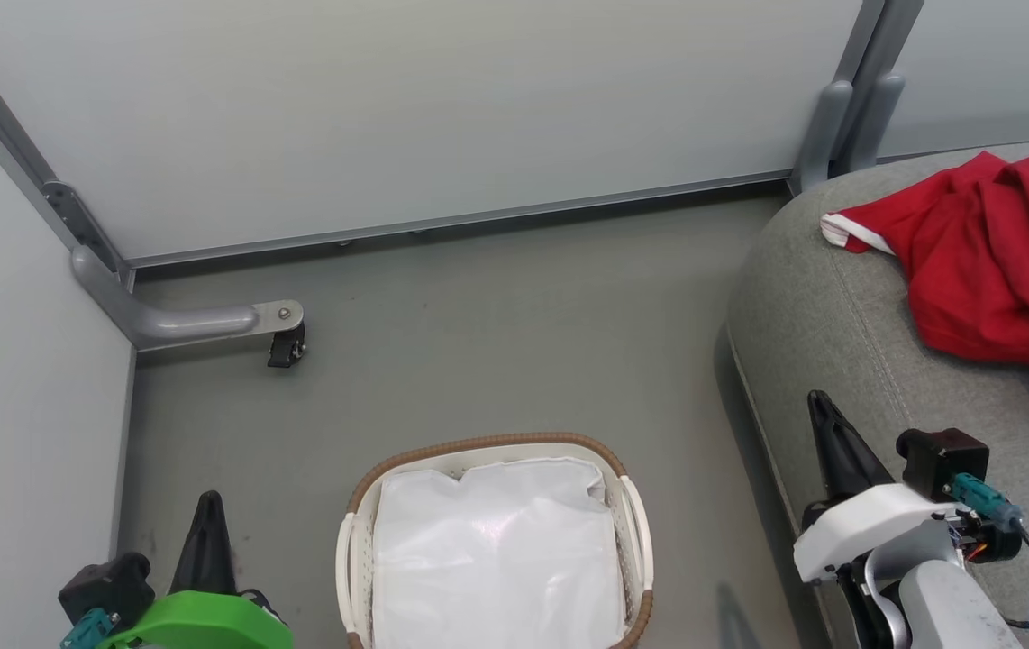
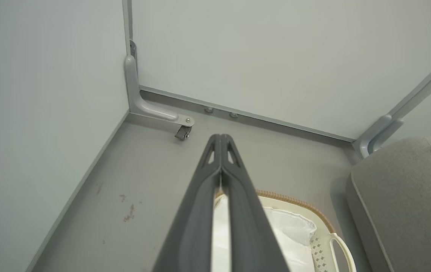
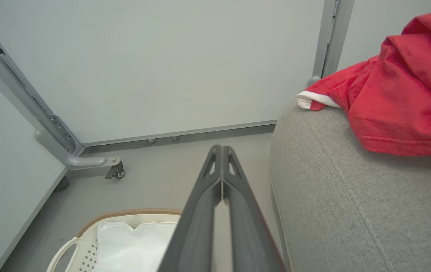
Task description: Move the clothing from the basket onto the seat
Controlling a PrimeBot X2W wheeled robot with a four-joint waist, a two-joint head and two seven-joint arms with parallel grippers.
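Left gripper (image 2: 221, 138) and right gripper (image 3: 222, 149): fingers pressed together, nothing held. Basket (image 1: 478, 444) holds its white liner (image 1: 496, 550), no red visible. Clothing (image 1: 992, 252) lies on the seat (image 1: 821, 306), white hem near the edge. Transfer judged complete — any withdrawal should pass clear of that hem.

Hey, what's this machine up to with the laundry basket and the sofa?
A two-armed robot is tasked with moving laundry from the basket to the seat. Right now the red clothing lies on the grey seat, and the basket, on the floor, shows its white liner and no red fabric. Both pairs of jaws are shut and hold nothing, the left beside the basket, the right by the seat's edge. The job looks done.
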